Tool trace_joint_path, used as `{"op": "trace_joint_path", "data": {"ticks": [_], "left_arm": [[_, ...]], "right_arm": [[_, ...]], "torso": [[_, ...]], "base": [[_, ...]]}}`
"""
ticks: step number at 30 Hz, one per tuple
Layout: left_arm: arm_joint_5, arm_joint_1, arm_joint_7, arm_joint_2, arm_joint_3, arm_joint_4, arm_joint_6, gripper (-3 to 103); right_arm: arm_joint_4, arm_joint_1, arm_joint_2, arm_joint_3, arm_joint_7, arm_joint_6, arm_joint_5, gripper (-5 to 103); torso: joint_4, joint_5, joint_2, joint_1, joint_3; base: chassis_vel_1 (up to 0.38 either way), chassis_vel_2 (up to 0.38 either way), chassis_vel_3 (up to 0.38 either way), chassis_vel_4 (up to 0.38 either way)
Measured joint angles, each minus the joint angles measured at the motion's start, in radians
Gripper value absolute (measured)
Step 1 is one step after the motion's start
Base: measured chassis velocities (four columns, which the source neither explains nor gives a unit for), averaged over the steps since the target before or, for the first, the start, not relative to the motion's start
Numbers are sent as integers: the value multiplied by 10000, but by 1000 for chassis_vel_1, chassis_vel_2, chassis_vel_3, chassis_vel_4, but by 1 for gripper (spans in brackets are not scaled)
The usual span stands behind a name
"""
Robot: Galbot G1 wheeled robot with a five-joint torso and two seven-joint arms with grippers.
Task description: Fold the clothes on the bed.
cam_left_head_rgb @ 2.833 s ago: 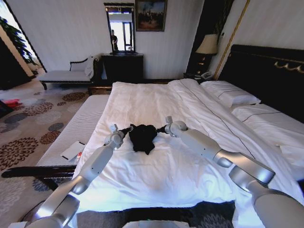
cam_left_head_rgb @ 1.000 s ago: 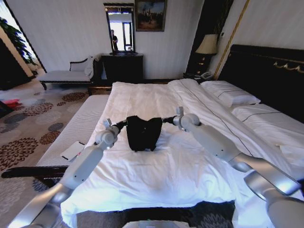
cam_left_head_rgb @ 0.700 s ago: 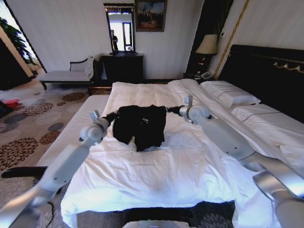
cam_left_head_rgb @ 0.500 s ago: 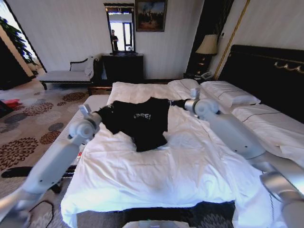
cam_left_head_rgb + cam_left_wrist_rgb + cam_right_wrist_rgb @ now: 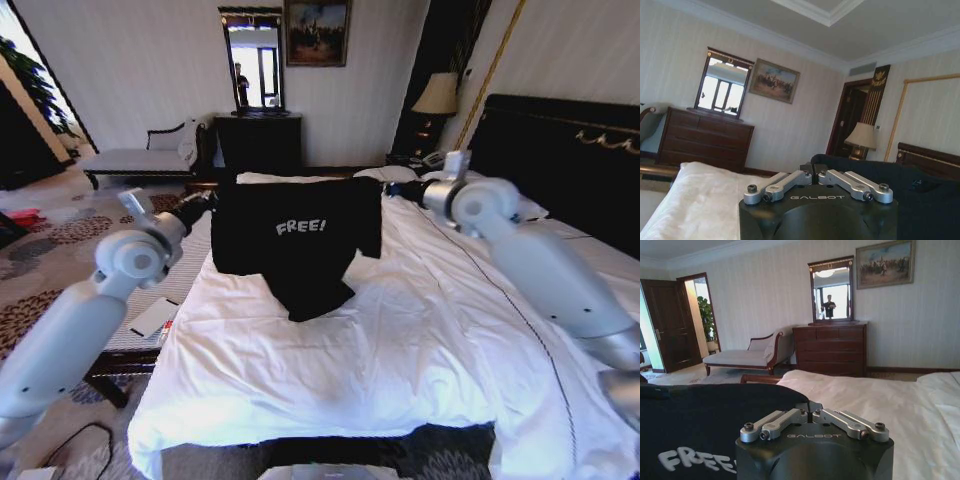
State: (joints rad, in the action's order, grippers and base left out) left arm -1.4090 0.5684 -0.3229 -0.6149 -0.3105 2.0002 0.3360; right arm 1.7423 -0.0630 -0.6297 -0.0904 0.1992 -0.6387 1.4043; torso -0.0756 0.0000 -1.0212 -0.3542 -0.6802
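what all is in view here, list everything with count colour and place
T-shirt: 1, black with white FREE! lettering, held spread above the bed
bed: 1, white, centre
headboard: 1, dark with gold trim, right
dresser: 1, dark wood, far wall
mirror: 1, above dresser
painting: 1, far wall
lamp: 1, pale shade, by headboard
chaise: 1, pale, far left
left gripper: jaws shut on shirt's corner
right gripper: jaws shut on other corner

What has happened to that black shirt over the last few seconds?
Both grippers, left and right, raised the black T-shirt from a crumpled heap and spread it wide, so "FREE!" now shows; its hem still touches the bed. Each kept its grip once shut.
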Motion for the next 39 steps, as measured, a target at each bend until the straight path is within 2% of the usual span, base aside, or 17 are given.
{"op": "trace_joint_path", "data": {"ticks": [3, 4, 7, 15, 26, 29, 30, 31, 32, 34, 35, 36, 39], "left_arm": [[-138, 371, -5, 198, -473, 320, 4, 0], [-258, 710, -9, 386, -916, 555, 5, 0], [-610, 1178, -61, 836, -1644, 972, -13, 0], [-1299, 761, -226, 1392, -1950, 1390, -63, 0], [-1493, 425, -267, 1676, -2050, 1735, -128, 0], [-1737, 617, -310, 1853, -2382, 2350, -136, 0], [-1777, 729, -309, 1877, -2503, 2535, -136, 0], [-1777, 729, -309, 1877, -2503, 2535, -136, 0], [-1816, 921, -306, 1903, -2732, 2717, -136, 0], [-1957, 1574, -304, 1951, -3562, 3117, -137, 0], [-2087, 2161, -304, 1990, -4303, 3375, -138, 0], [-2087, 2161, -304, 1990, -4303, 3375, -138, 0], [-2388, 3434, -304, 2055, -5693, 3990, -93, 0]], "right_arm": [[150, 90, 79, 38, 61, 0, 142, 0], [191, 248, 64, 32, 83, -1, 232, 0], [259, 678, -31, -81, 197, -8, 483, 0], [513, 1178, 100, 177, 466, -40, 956, 0], [998, 406, 1153, 1688, 470, 59, 1271, 0], [1614, -384, 1930, 2937, 538, 66, 1895, 0], [1901, -832, 2280, 3558, 576, 67, 2106, 0], [1901, -832, 2280, 3558, 576, 67, 2106, 0], [2208, -1329, 2639, 4225, 609, 70, 2324, 0], [2810, -2214, 3321, 5268, 729, 114, 2861, 0], [3137, -2560, 3625, 5648, 843, 148, 3166, 0], [3137, -2560, 3625, 5648, 843, 148, 3166, 0], [3884, -3141, 4034, 6484, 1299, 167, 3906, 0]], "torso": [[-1, 0, 0, 0, 0], [-1, 0, 0, -1, -1], [11, -1, 1, 0, -2], [0, 0, 0, -1, -1], [3, 0, 0, -2, -1], [8, 5, 1, -2, -2], [3, 4, 1, -2, -2], [3, 4, 1, -2, -2], [-4, 4, 0, -2, -1], [-19, 1, 0, -1, 1], [-14, 4, -1, 1, 2], [-14, 4, -1, 1, 2], [11, -5, -1, 2, 2]], "base": [[0, 0, 0, 0], [0, 0, 0, 0], [0, 0, 0, 0], [0, 0, 0, 0], [0, 0, 0, 0], [0, 0, 0, 0], [0, 0, 0, 0], [0, 0, 0, 0], [0, 0, 0, 0], [0, 0, 0, 0], [0, 0, 0, 0], [0, 0, 0, 0], [0, 0, 0, 0]]}}
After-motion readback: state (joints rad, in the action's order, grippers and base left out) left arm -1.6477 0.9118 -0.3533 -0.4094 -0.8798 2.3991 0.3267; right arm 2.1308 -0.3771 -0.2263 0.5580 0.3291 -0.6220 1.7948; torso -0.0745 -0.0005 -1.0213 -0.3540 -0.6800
